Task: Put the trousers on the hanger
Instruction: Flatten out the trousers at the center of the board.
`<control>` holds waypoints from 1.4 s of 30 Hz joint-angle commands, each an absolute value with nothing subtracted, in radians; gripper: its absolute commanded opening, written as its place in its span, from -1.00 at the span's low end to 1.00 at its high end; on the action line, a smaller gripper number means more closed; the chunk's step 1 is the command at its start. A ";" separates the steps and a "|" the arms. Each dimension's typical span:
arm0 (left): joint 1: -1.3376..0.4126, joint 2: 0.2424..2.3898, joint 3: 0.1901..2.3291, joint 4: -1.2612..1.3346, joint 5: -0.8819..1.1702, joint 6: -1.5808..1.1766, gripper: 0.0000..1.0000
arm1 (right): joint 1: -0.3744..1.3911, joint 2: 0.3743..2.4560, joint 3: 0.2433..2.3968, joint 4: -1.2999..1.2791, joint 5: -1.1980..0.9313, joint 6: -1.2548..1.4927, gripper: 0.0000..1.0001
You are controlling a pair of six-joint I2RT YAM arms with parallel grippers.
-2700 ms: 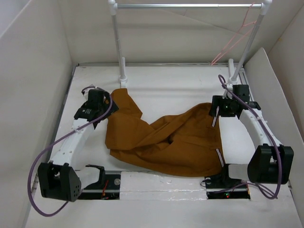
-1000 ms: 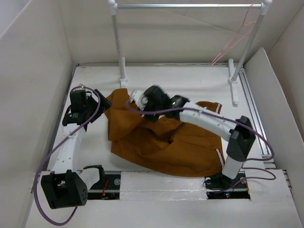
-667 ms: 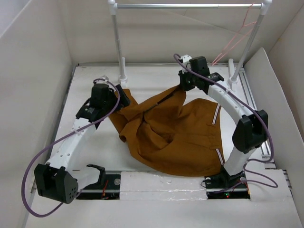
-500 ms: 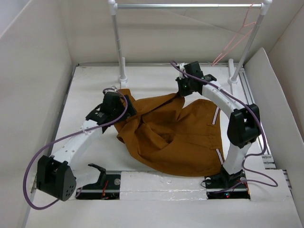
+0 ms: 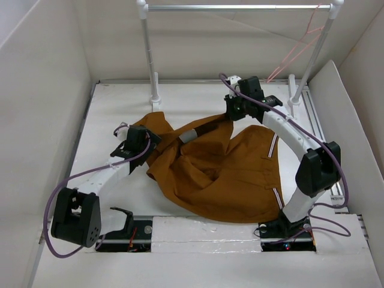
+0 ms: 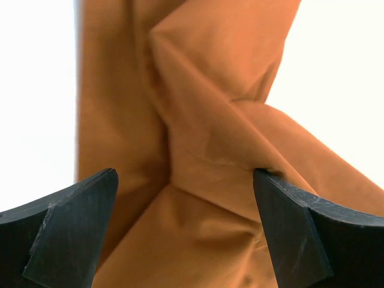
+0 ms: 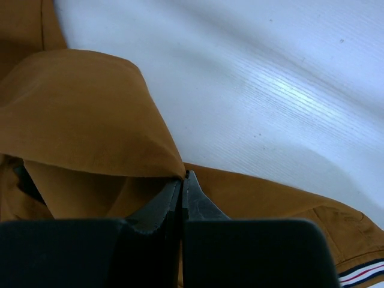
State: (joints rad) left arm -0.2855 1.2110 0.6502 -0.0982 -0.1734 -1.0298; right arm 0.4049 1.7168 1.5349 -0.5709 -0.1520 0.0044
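The trousers [image 5: 222, 171] lie crumpled on the tabletop [image 5: 198, 99], soft and limp, likely to sag unless held by the firmer striped waistband [image 5: 275, 147]. The right hand [image 7: 182, 180] pinches a fold at their far edge, while the left hand [image 6: 186, 222] hovers spread over the left folds. The hanger [image 5: 294, 54] hangs well apart at the far right end of the rail [image 5: 240, 8], with bare tabletop between.

Left end effector [image 5: 150, 139] now lower and farther left on the trousers [image 5: 222, 174]; grey patch [image 5: 188, 136] newly visible mid-fold.

Setting: robotics lab test cell. White panel walls [image 5: 42, 90] enclose a white table [image 5: 198, 99]; a silver rail [image 5: 234, 7] on white posts [image 5: 148, 54] stands beyond the right gripper [image 5: 231, 114].
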 commanded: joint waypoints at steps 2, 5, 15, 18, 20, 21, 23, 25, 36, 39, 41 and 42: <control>-0.285 1.239 0.672 0.095 -0.173 -1.095 0.83 | 0.400 1.675 1.513 -0.541 -0.183 -0.038 -1.00; -0.285 1.224 0.638 0.201 -0.187 -1.094 0.85 | 0.400 1.669 1.500 -0.560 -0.190 -0.055 -1.00; -0.285 1.440 0.788 0.299 -0.187 -1.042 0.62 | 0.437 1.609 1.425 -0.540 -0.244 -0.069 -1.00; -0.276 1.482 0.836 0.256 -0.169 -1.043 0.45 | 0.437 1.600 1.420 -0.540 -0.250 -0.069 -1.00; -0.276 1.497 0.857 0.238 -0.163 -1.026 -0.19 | 0.437 1.594 1.424 -0.551 -0.252 -0.069 -1.00; -0.265 1.480 0.877 0.174 -0.158 -1.026 -0.99 | 0.437 1.577 1.420 -0.560 -0.238 -0.078 -1.00; -0.265 1.432 0.888 0.109 -0.187 -1.006 -1.00 | 0.446 1.556 1.417 -0.577 -0.219 -0.095 -1.00; -0.265 1.349 0.893 0.002 -0.280 -0.979 -1.00 | 0.446 1.522 1.402 -0.618 -0.204 -0.127 -1.00; -0.265 0.839 1.077 -0.517 -0.609 -0.819 -1.00 | 0.689 1.174 1.230 -0.719 -0.169 -0.037 -1.00; -0.265 0.920 1.118 -0.474 -0.633 -0.723 -1.00 | 0.569 1.272 1.297 -0.681 -0.214 -0.063 -1.00; -0.256 1.054 1.150 -0.390 -0.659 -0.655 -1.00 | 0.487 1.374 1.382 -0.657 -0.244 -0.106 -1.00; -0.229 1.109 1.164 -0.358 -0.682 -0.632 -1.00 | 0.467 1.426 1.487 -0.655 -0.209 -0.109 -1.00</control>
State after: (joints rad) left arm -0.2787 0.9348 1.1358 -0.4053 -0.5018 -0.7681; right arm 0.5602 1.2938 1.3678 -0.6323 -0.2844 -0.0742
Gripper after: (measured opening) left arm 0.007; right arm 0.019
